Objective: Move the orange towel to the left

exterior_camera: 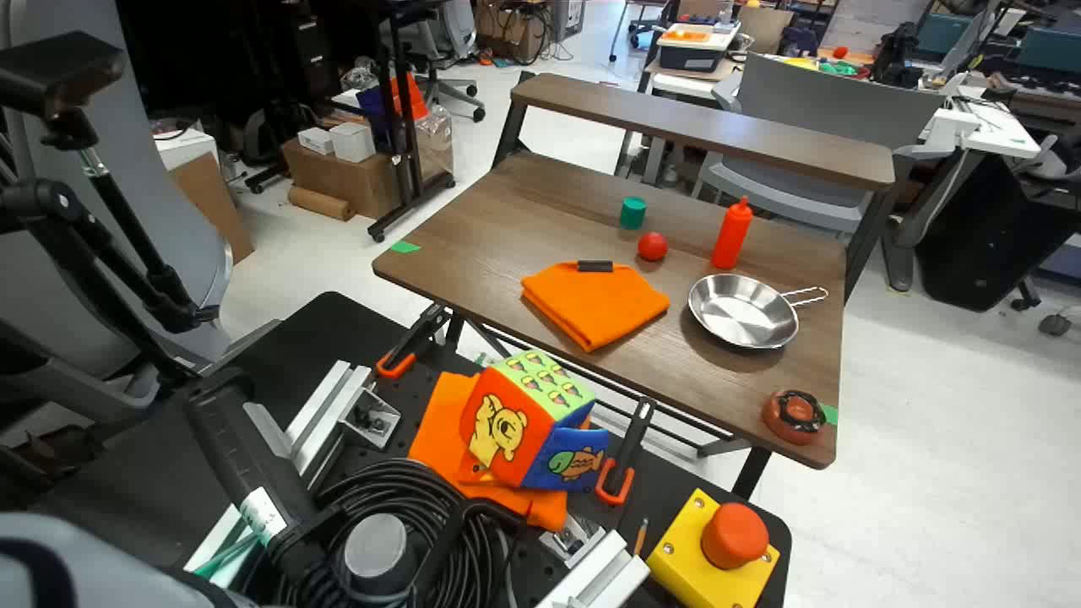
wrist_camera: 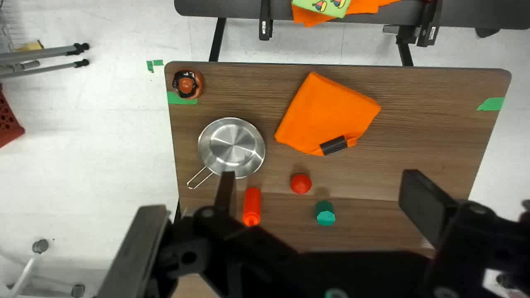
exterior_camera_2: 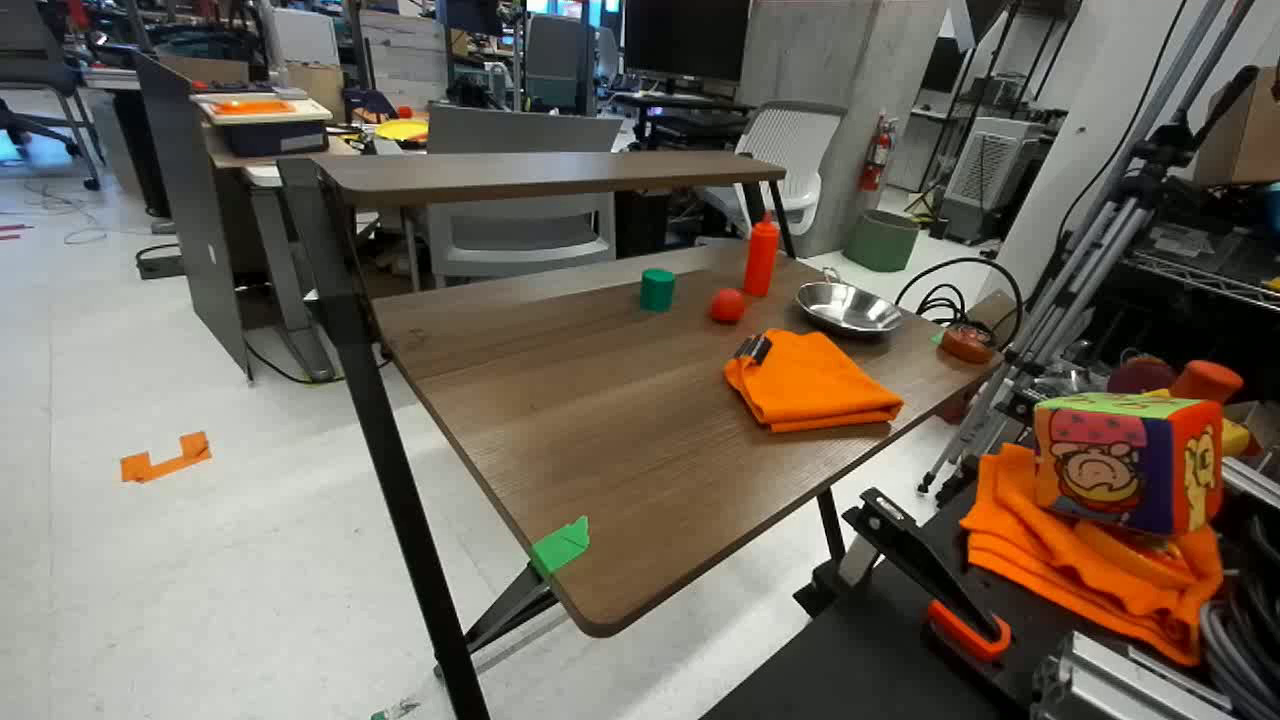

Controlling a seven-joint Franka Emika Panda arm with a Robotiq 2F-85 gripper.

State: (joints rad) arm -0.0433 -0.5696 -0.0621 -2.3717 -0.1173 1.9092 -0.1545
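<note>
The orange towel (exterior_camera: 594, 306) lies folded and flat on the brown table, with a small dark clip-like strip on one edge. It also shows in an exterior view (exterior_camera_2: 815, 385) and in the wrist view (wrist_camera: 327, 114). My gripper (wrist_camera: 319, 178) shows only in the wrist view; its fingers are spread wide with nothing between them. It is high above the table, apart from the towel, which appears beyond the fingertips in the upper middle of that view. The gripper is out of view in both exterior views.
On the table (exterior_camera: 473, 228) stand a metal pan (exterior_camera: 743, 312), a red-orange bottle (exterior_camera: 732, 235), a red ball (exterior_camera: 652, 247), a green cylinder (exterior_camera: 632, 213) and a brown round object (exterior_camera: 794, 416). A raised shelf (exterior_camera: 701, 127) runs along one long side. A printed cube (exterior_camera: 532, 422) sits on the black bench.
</note>
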